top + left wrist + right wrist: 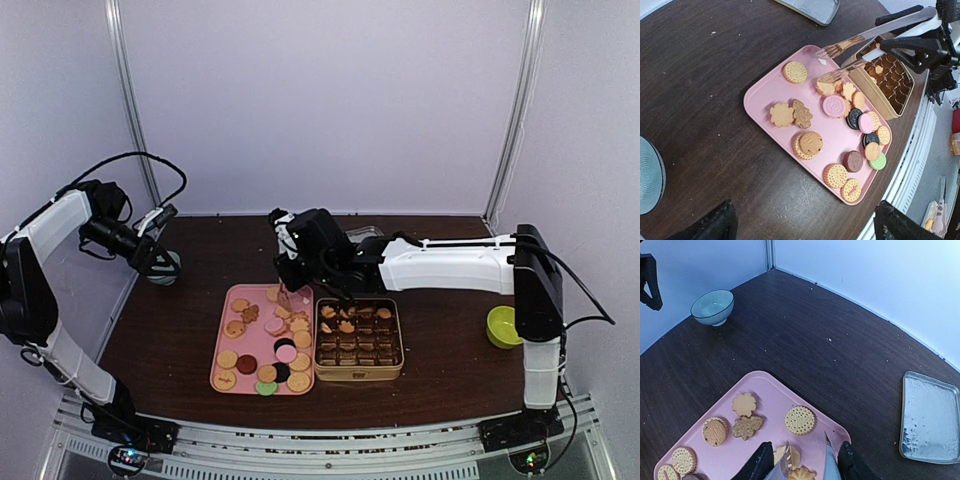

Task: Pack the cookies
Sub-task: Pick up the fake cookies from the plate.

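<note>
Many cookies (795,72) fill a pink tray (767,90); embossing on pink cookie (833,106) illegible.

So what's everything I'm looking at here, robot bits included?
pink tray: one; table middle
gold tin: one; beside the tray's right edge
cookies: around twenty, mostly tan, some pink, black, green; on pink tray, few more in gold tin
paper cups: many, brown; in gold tin
blue-grey bowl: one; left side
green bowl: one; right side
metal tray: one, silver; back
tongs: one pair; tips over pink tray
table: one, dark brown
left gripper: open, empty
right gripper: holding tongs
</note>
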